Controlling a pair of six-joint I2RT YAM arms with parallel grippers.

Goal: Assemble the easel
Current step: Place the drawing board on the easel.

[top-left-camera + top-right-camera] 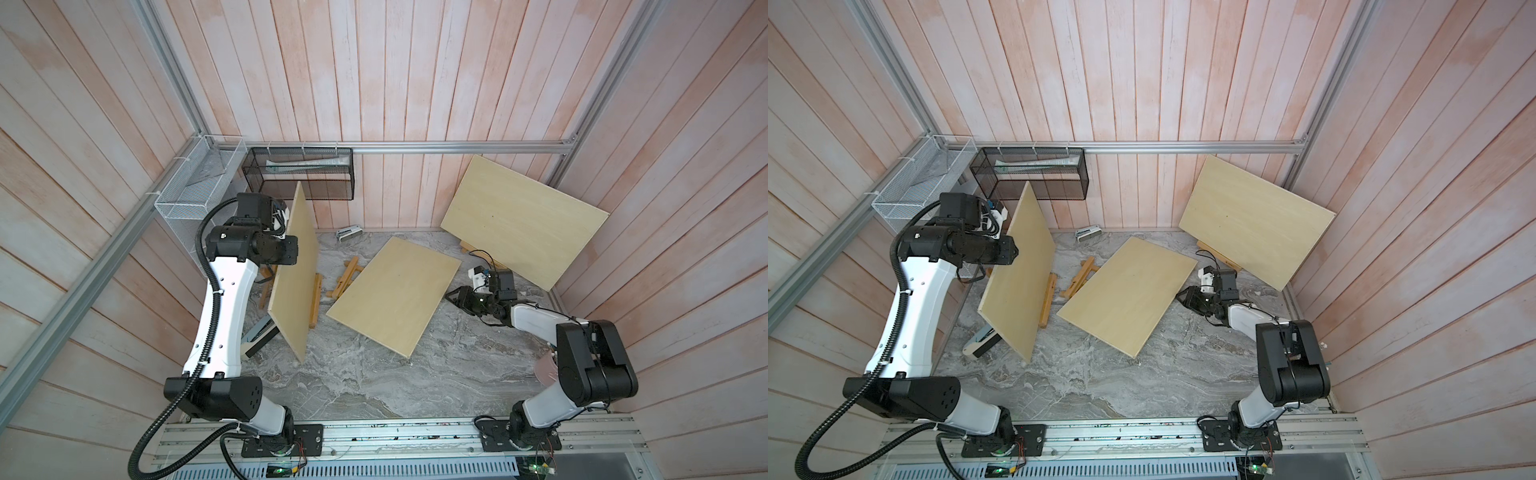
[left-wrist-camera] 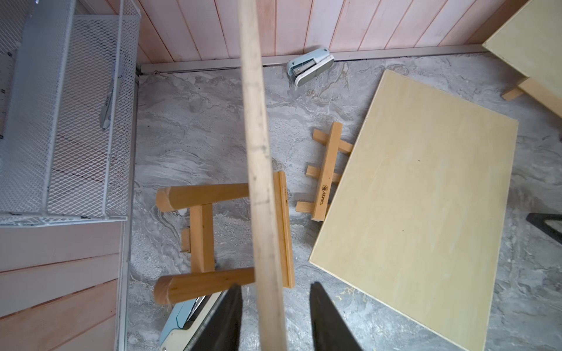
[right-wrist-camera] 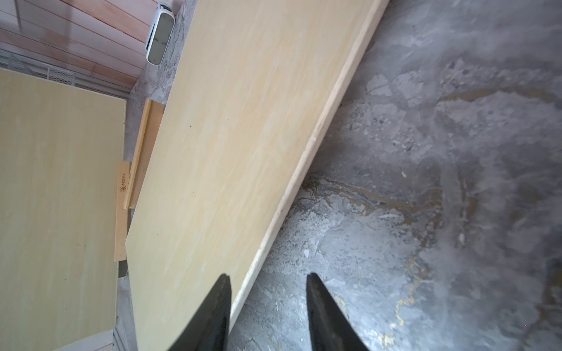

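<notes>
Easel (image 1: 316, 300), an orange-brown wooden frame, stands on the marble table (image 1: 374, 382) at the left in both top views, with an upright board (image 1: 293, 270) against it. A second easel (image 1: 345, 277) lies flat, partly under a middle board (image 1: 395, 299). Left wrist view: the left gripper (image 2: 276, 285) is parted, fingers either side of the upright board's edge, with gaps. Right wrist view: the right gripper (image 3: 268, 276) is parted at the middle board's edge, gripping nothing.
</notes>
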